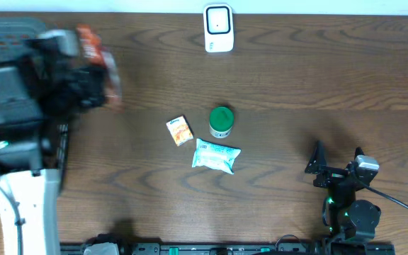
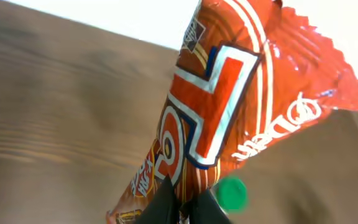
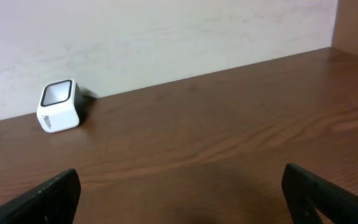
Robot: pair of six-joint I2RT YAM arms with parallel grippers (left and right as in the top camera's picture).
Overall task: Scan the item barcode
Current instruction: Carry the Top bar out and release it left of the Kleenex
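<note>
Orange snack bag [image 2: 241, 106] pinched in left claw [image 2: 182, 208], right claw [image 3: 182, 198] wide, basket [image 1: 6, 35] contents hidden

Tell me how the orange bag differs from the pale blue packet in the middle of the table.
The orange bag is pinched in the shut left gripper and held up over the table; the blue packet lies flat on it with nothing touching it. The orange bag is orange-red with bold white-edged lettering; the blue packet is pale blue and white. Both look like soft sealed wrappers.
</note>
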